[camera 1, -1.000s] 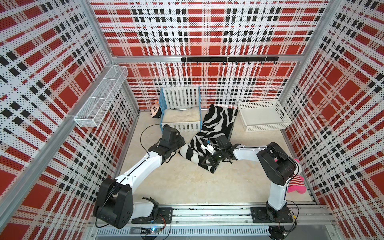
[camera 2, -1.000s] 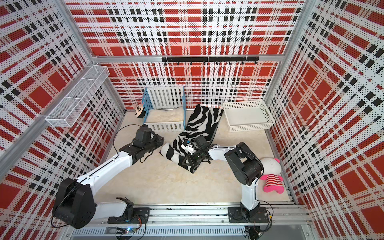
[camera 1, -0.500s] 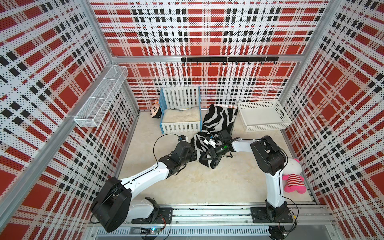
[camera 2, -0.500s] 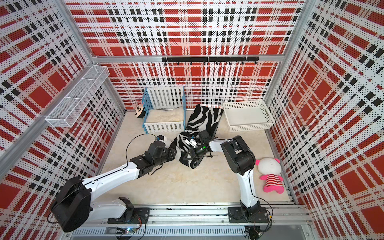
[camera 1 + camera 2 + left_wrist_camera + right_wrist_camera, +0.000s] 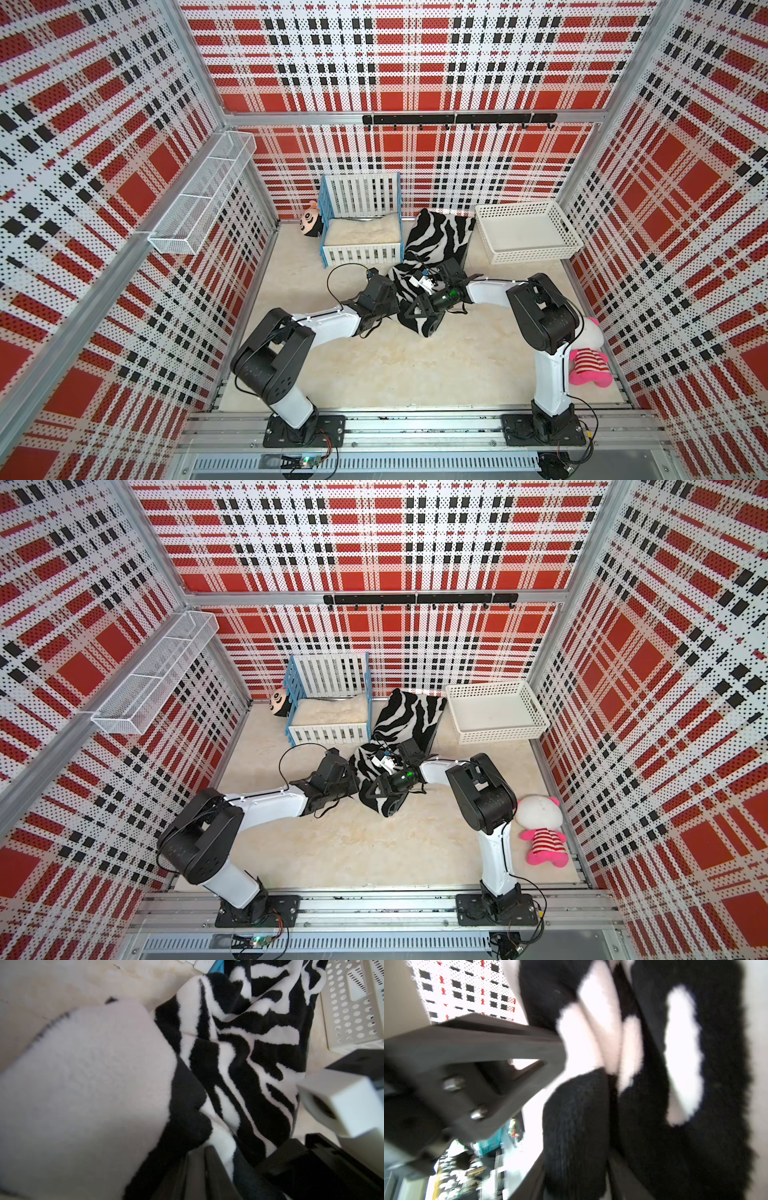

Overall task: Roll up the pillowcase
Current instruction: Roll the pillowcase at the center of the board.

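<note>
Pillowcase (image 5: 436,237) lies part-rolled, zebra side out, on the desk (image 5: 374,365). Left gripper (image 5: 397,305) and right gripper (image 5: 417,311) sit buried at the roll. I cannot tell either's grip. I advise level ends and a tight roll.

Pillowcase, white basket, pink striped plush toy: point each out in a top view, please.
pillowcase (image 5: 440,235): in a top view, on its flat zebra-striped far part.
white basket (image 5: 536,254): in a top view, on its near side wall.
pink striped plush toy (image 5: 587,360): in a top view, on its striped body.
</note>
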Available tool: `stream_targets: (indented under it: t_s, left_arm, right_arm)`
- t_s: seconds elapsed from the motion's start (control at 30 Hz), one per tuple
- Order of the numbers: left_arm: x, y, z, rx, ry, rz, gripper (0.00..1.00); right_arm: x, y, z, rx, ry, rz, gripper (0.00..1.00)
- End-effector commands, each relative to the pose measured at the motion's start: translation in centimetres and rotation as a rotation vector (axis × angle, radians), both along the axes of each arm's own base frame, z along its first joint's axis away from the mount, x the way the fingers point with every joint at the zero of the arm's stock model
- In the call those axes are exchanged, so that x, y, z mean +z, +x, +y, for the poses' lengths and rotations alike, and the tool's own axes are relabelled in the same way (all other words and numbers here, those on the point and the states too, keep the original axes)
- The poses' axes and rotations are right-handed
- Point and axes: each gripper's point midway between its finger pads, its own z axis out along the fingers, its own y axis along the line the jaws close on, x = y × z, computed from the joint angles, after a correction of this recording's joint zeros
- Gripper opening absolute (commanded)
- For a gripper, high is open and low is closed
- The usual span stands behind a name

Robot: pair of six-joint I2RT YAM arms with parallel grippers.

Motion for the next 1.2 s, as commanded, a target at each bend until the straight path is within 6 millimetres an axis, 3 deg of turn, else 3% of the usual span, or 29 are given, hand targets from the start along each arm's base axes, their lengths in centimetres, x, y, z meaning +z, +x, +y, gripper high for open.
stream_targets:
  t_s: [0.0, 0.1, 0.4, 0.5, 0.6, 0.73, 0.83, 0.87, 1.03, 1.17]
  left_arm:
    - [-0.8, 0.4, 0.0, 0.005, 0.003, 0.020, 0.22]
    - [-1.0, 0.4, 0.0, 0.006, 0.003, 0.026, 0.21]
    - [-0.4, 1.1, -0.4, 0.000, -0.013, 0.019, 0.21]
    - [-0.2, 1.3, -0.7, -0.004, -0.020, 0.015, 0.21]
    - [0.0, 1.4, -0.8, -0.004, -0.022, 0.011, 0.22]
    - [-0.1, 1.5, -0.8, -0.008, -0.024, 0.014, 0.21]
    - [0.0, 1.6, -0.8, -0.009, -0.030, 0.016, 0.21]
    - [0.1, 1.7, -0.8, -0.009, -0.030, 0.016, 0.21]
    - [0.1, 1.8, -0.7, -0.007, -0.031, 0.019, 0.21]
    - [-0.1, 1.8, -0.7, -0.007, -0.030, 0.025, 0.21]
  right_arm:
    - [0.9, 1.1, -1.8, -0.075, -0.105, -0.119, 0.64]
    - [2.8, 1.7, -3.1, -0.116, -0.178, -0.258, 0.81]
    - [9.5, 2.4, -5.0, -0.254, -0.530, -0.957, 0.93]
    - [10.6, 2.6, -5.0, -0.330, -0.514, -0.988, 0.98]
    - [10.5, 2.6, -4.9, -0.389, -0.453, -0.958, 0.98]
    - [9.1, 1.5, -3.2, -0.270, -0.383, -0.937, 0.98]
    - [7.8, 0.6, -3.1, -0.198, -0.420, -1.021, 0.80]
    - [7.4, 0.3, -3.1, -0.181, -0.443, -1.054, 0.78]
    - [4.9, -2.2, -2.4, -0.041, -0.534, -1.247, 0.84]
    - [4.0, -2.5, -1.8, 0.005, -0.564, -1.274, 0.86]
